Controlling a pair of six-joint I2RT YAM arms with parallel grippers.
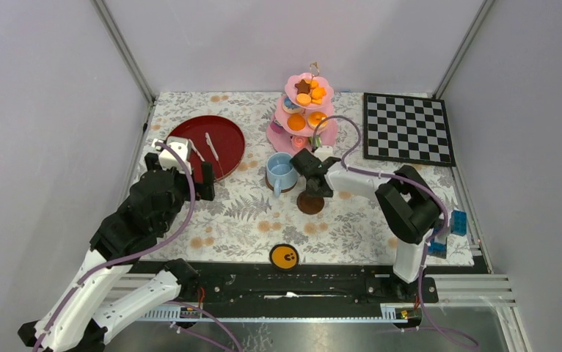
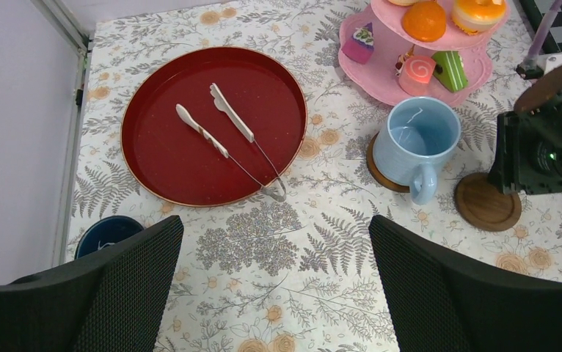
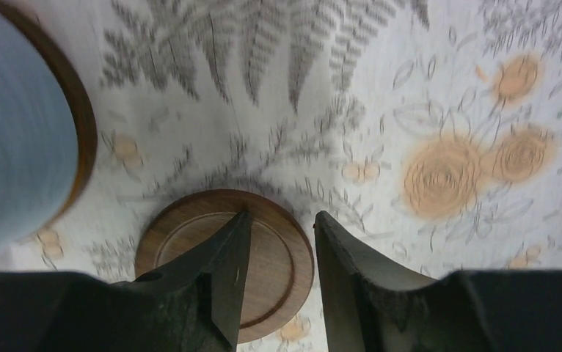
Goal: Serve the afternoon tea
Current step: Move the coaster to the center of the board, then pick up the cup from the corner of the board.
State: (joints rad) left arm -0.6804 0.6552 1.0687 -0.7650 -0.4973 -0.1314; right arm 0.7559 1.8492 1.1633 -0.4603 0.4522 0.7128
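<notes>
The brown round wooden saucer (image 3: 285, 271) is seen lying flat at lower centre of the right wrist view, under the right gripper (image 3: 282, 216), whose jaws are partly parted with nothing held. Its rim could be snagged by a finger and pushed into the light-blue cup (image 3: 14, 125) at left.

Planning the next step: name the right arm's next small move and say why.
Probably lift the right gripper straight up: its jaws stand apart over the empty saucer, which lies flat beside the light-blue cup, so it seems already placed.
</notes>
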